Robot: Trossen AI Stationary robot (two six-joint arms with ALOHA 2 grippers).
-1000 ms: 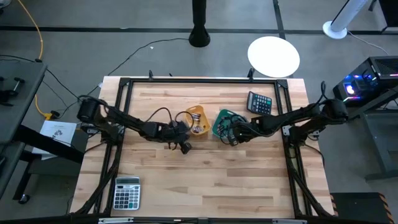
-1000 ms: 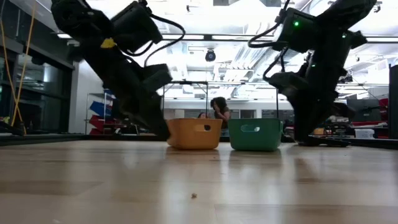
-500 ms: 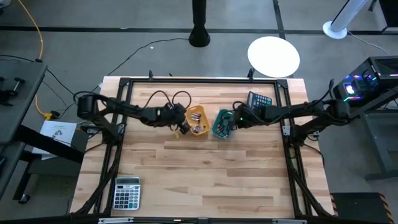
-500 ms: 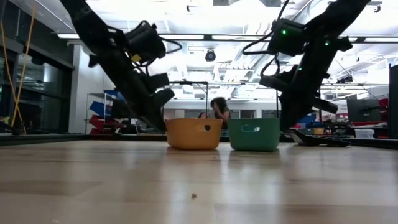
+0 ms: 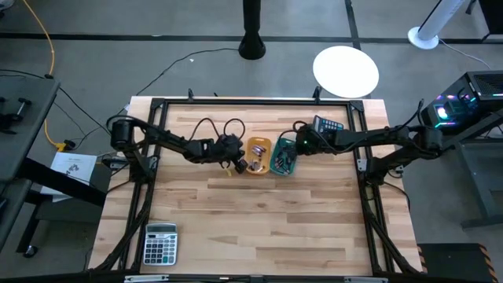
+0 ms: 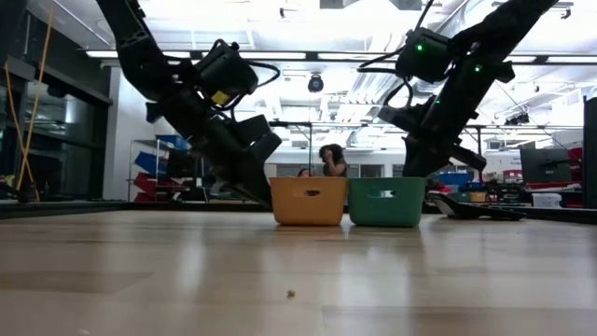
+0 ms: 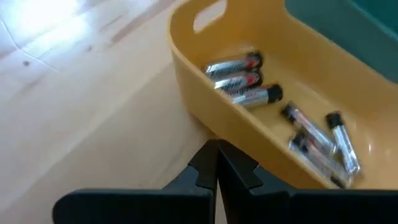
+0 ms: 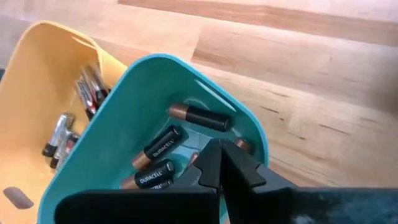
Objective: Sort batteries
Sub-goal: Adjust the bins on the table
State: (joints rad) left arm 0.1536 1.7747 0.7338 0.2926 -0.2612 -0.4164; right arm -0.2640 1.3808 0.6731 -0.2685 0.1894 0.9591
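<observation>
Right now you have two small trays standing side by side near the middle of the far half of the table point(image 5: 259, 212), touching or very nearly so. The yellow tray point(image 5: 258, 155) sits on the left arm's side and the teal tray point(image 5: 284, 156) on the right arm's side.

Look into the yellow tray point(image 7: 205, 118) from the left wrist view and you see silvery batteries point(image 7: 244, 78): three lying together with red and dark ends, and a few more slender ones toward the other end. The right wrist view shows the teal tray point(image 8: 99, 149) holding dark batteries point(image 8: 163, 145) with copper-coloured ends, at least four, two of them with white lettering. None of the batteries lies loose on the wood that you can see.

Your left gripper point(image 7: 217, 163) is pinched fully together with nothing between its fingers, its tip just outside the yellow tray's wall. Your right gripper point(image 8: 221, 163) is likewise closed tight and empty, its tip over the teal tray's rim.

Elsewhere, a dark calculator point(image 5: 328, 126) lies just behind the right arm, and a light calculator point(image 5: 160, 243) rests at the near left corner. A person point(image 6: 329, 161) shows in the room behind the trays.
</observation>
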